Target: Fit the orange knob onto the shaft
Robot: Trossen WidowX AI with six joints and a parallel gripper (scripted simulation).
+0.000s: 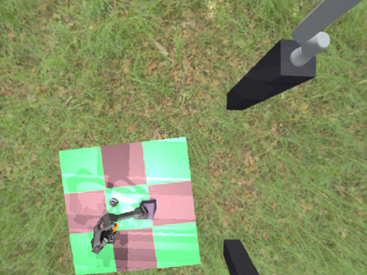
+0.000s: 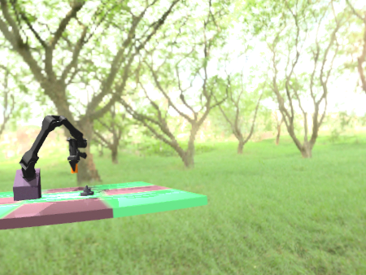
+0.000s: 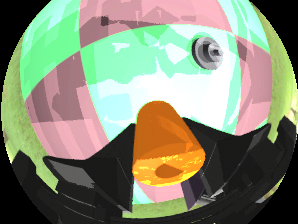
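The orange knob [image 1: 115,227] [image 2: 74,169] [image 3: 167,130] is held in the air above the table. In the wrist view its near end face shows a dark patch. My gripper [image 2: 73,164] [image 3: 158,124] is shut on the knob, with one black finger on each side of it. The round pedestal [image 1: 113,202] [image 2: 83,194] [image 3: 199,58] stands on the table, with the dark shaft [image 2: 86,188] [image 3: 216,51] upright on it. In the wrist view it lies beyond the knob, to the upper right. The knob is apart from the shaft. The shaft's flat side cannot be made out.
The arm rises from a purple base block [image 1: 151,209] [image 2: 27,188] on the green and pink checkered table [image 1: 167,161] [image 2: 154,202] [image 3: 55,95]. Shadows and bright glare lie across the table. Dark beams show at the right of the top view, apart from the table.
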